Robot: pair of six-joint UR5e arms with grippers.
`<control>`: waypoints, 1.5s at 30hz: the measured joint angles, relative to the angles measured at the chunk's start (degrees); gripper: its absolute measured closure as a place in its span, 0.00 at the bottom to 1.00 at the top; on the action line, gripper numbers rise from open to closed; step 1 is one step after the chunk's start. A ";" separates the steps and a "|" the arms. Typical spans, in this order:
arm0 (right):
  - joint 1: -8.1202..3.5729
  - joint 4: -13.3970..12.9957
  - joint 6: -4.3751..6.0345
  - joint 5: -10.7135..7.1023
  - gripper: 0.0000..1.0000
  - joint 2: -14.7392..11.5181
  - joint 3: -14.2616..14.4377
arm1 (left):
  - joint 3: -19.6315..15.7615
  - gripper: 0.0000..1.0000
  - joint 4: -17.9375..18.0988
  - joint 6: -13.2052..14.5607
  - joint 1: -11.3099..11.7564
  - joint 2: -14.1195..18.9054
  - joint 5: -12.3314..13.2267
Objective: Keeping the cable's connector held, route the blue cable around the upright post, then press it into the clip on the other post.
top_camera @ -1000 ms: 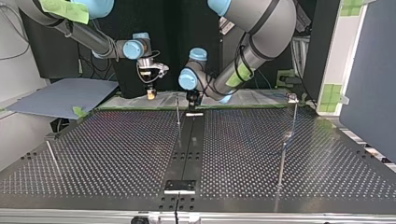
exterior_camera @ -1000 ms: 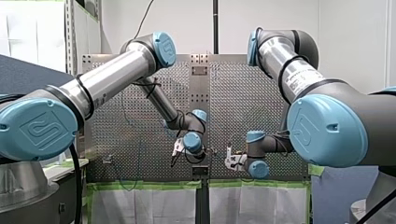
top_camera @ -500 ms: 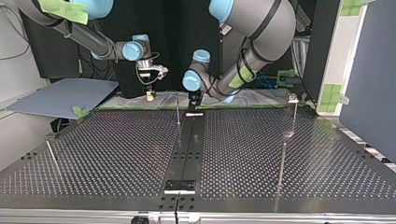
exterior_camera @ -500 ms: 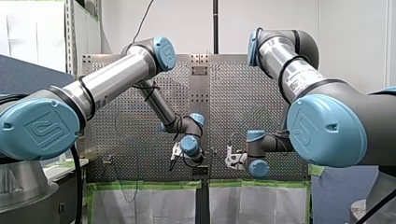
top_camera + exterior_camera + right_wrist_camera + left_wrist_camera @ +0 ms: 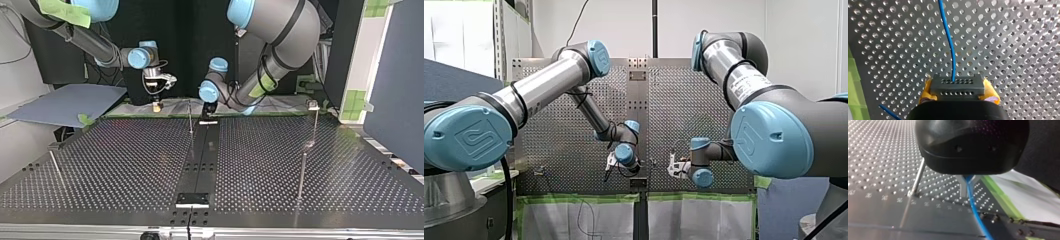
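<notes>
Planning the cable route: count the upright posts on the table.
2: a bare post at the middle, near my left gripper, and a clip-topped post at the top view's right. The rod at its left may be a third.

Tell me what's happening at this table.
My right gripper holds the dark connector between its yellow pads, with the blue cable running out ahead. My left gripper pinches the same cable further along, beside the thin upright post but apart from it. The cable isn't yet round the post.
</notes>
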 joint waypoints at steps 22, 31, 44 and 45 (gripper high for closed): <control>-3.05 5.90 -0.24 0.01 1.00 -0.32 -4.27 | 2.40 1.00 -1.83 -4.54 2.01 0.00 1.74; -4.08 7.56 -0.53 0.01 1.00 -0.16 -5.67 | 2.41 1.00 -2.17 -6.73 2.62 0.00 2.03; -5.07 8.21 -0.58 0.01 1.00 0.17 -6.38 | 2.41 0.67 -1.72 -6.46 2.94 0.02 3.50; -5.08 8.22 -0.58 0.00 1.00 0.21 -6.40 | 2.41 0.67 -1.45 -6.42 2.85 0.02 3.86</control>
